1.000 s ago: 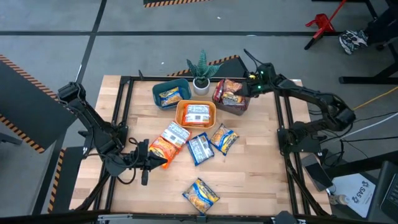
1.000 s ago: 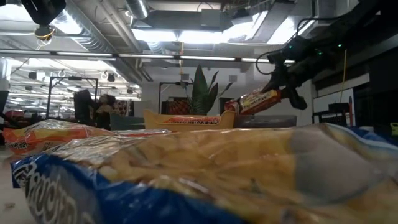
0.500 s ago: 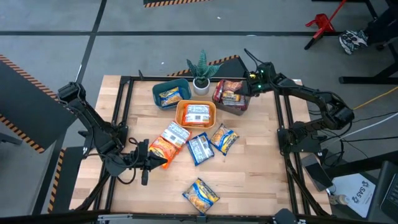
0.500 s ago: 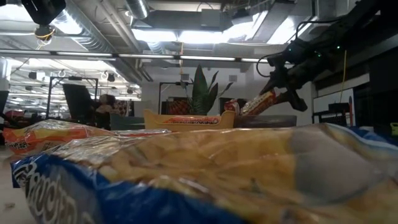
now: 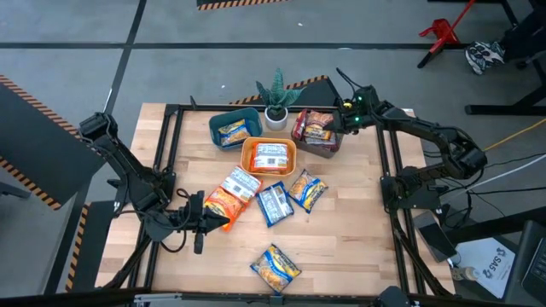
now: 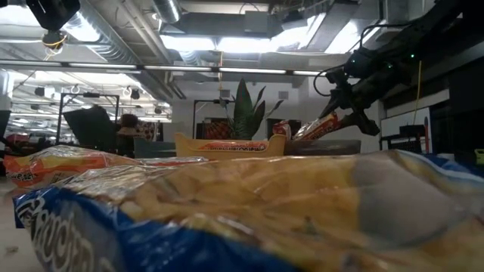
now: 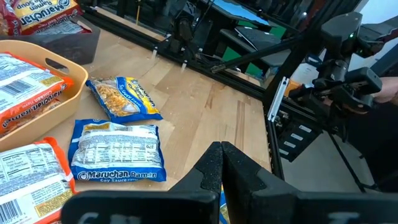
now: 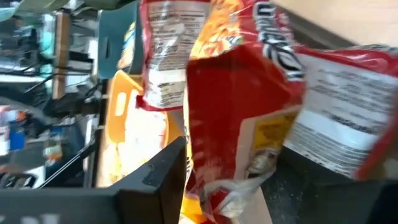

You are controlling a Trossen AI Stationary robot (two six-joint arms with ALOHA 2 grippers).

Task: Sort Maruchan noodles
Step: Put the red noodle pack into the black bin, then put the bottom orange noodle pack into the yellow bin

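Observation:
A red-and-white noodle packet (image 6: 321, 127) leans tilted over the grey bin (image 5: 317, 136) at the table's far right, on top of other red packets. My right gripper (image 5: 344, 121) stands open around its upper end. The teal bin (image 5: 232, 130) holds a yellow packet and the orange bin (image 5: 270, 156) holds an orange one. Loose packets lie mid-table: orange (image 5: 222, 205), white-backed (image 5: 241, 182), blue (image 5: 275, 203) and yellow (image 5: 307, 189). My left gripper (image 5: 203, 223) hovers shut beside the orange packet, with nothing in it. My right gripper has its fingers on either side of the red packet's upper end (image 8: 230, 118); one finger (image 8: 165, 171) shows right beside the wrapper. Whether it touches the packet, I cannot tell. The fingers slant down from the table's right side. The packet tilts, with its lower end in the grey bin.
A potted plant (image 5: 276, 101) stands at the far edge between the teal and grey bins. One more yellow-and-blue packet (image 5: 275, 266) lies near the front edge and fills the low view. A black frame rail (image 5: 388, 162) runs along the table's right side.
My right gripper has opened and tipped a little downward over the grey bin. The red packet, held nearly level a second ago, has swung down; its far end has dropped into the bin while its upper end stays at the fingers.

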